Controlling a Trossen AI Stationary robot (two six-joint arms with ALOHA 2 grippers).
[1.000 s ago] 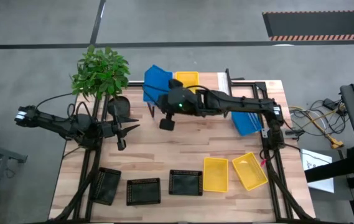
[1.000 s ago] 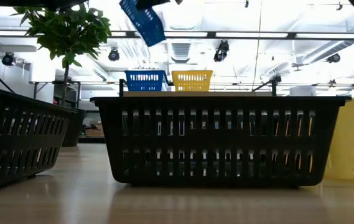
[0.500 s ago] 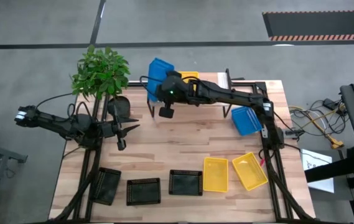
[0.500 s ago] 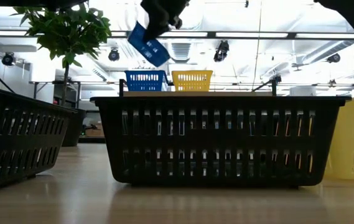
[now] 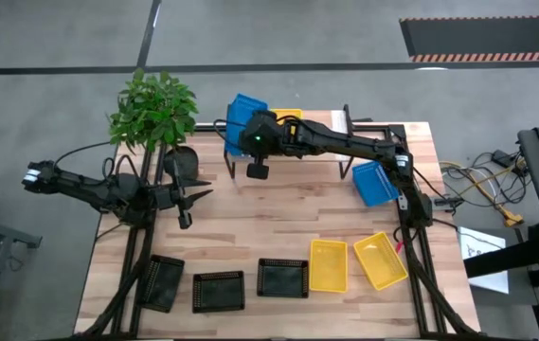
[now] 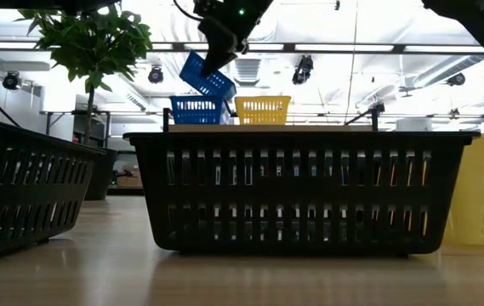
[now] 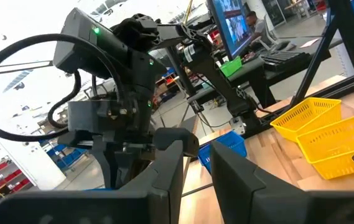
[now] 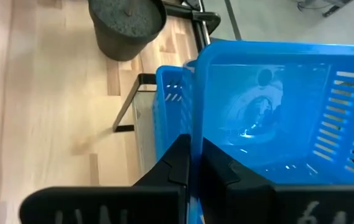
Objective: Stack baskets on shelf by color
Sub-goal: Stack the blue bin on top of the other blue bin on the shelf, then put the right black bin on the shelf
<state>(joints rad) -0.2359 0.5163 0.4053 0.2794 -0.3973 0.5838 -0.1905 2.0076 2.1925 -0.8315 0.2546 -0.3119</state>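
My right gripper [image 8: 195, 163] reaches over the shelf [image 6: 327, 127] at the table's far edge, shut on a blue basket [image 5: 243, 112] that shows tilted in the low view [image 6: 206, 76]. Right below it a second blue basket [image 6: 197, 110] stands on the shelf top beside a yellow basket [image 6: 263, 110]. The third blue basket [image 5: 375, 182] lies on the table near the right arm's base. Two yellow baskets [image 5: 328, 265] [image 5: 381, 260] and three black ones [image 5: 219, 292] line the near edge. My left gripper [image 5: 187, 203] waits, open, at the table's left side. My right gripper pinches one side wall of the blue basket at its rim [image 8: 193, 121], one finger inside the basket and one outside. The fingers come slanting down from above. The basket is lifted clear and tilted, its lower end [image 6: 223, 87] just over the shelf's blue basket.
A potted plant [image 5: 155, 112] with its dark pot [image 8: 127, 22] stands just left of the shelf. The right arm [image 5: 345, 147] stretches across the far half of the table. The middle of the tabletop [image 5: 278, 223] is bare wood. A black basket [image 6: 301, 191] fills the low view's foreground.
My right gripper has carried the blue basket toward the far edge and down, from well above the shelf to just over the blue basket standing there. The basket has stayed tilted in the hold.
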